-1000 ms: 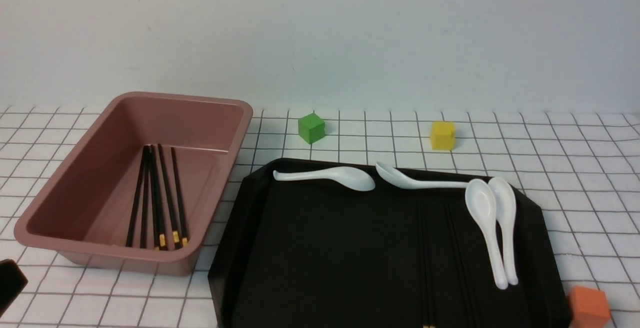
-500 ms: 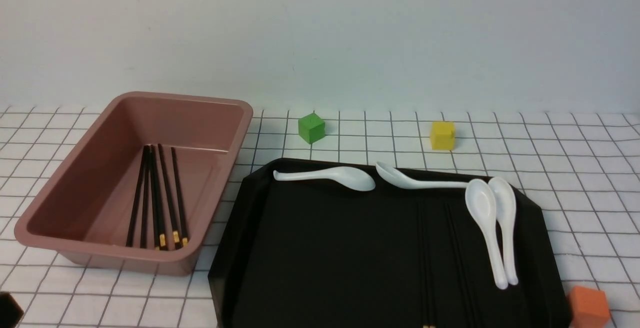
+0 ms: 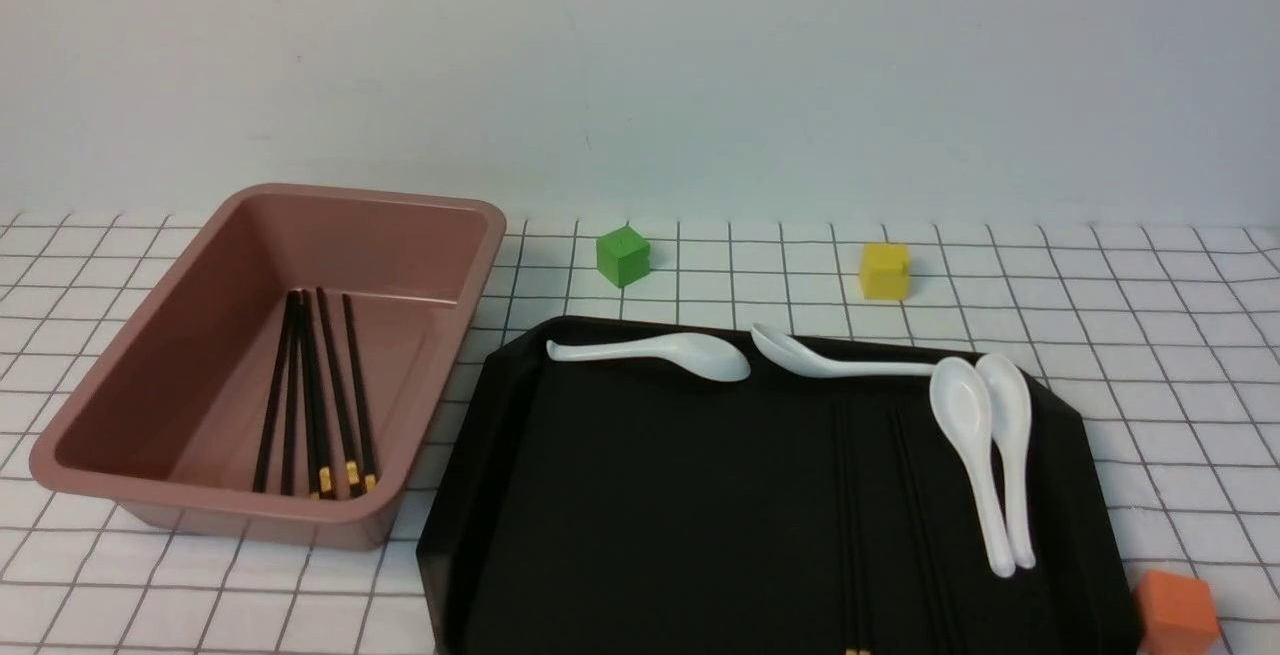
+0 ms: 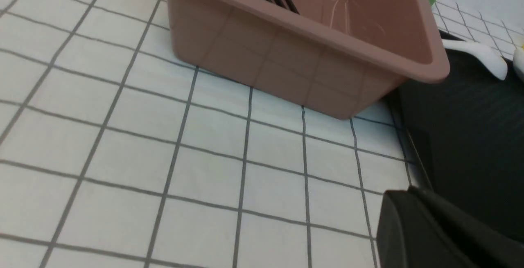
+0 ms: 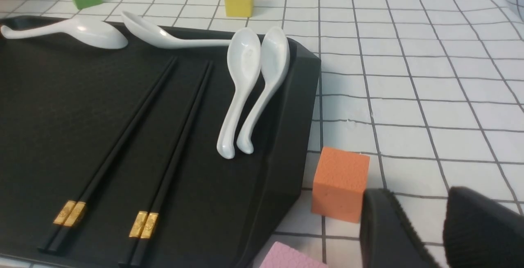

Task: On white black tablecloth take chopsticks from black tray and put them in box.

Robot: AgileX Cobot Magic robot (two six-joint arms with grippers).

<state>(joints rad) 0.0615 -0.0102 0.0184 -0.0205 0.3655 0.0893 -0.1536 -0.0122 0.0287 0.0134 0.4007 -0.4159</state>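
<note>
The pink-brown box (image 3: pixel 130 405) stands at the left on the gridded tablecloth (image 3: pixel 1150 335) and holds several black chopsticks (image 3: pixel 315 385), gold bands toward me. The black tray (image 3: pixel 640 535) lies to its right. Two pairs of chopsticks (image 5: pixel 122 137) lie side by side on the tray, faint in the front view (image 3: pixel 850 515). Neither gripper shows in the front view. My left gripper (image 4: pixel 409 194) is shut and empty, low over the cloth by the tray's near left corner, short of the box (image 4: pixel 294 59). My right gripper (image 5: pixel 419 194) is open and empty over the cloth, right of the tray (image 5: pixel 282 153).
Several white spoons (image 3: pixel 985 455) lie along the tray's far and right sides. A green cube (image 3: pixel 622 255) and a yellow cube (image 3: pixel 886 270) stand behind the tray. An orange cube (image 5: pixel 339 184) sits just beside my right gripper, with a pink block (image 5: pixel 290 257) near it.
My left gripper's dark tip, seen at the lower left of the front view, has moved down and out of that view. Nothing else has moved.
</note>
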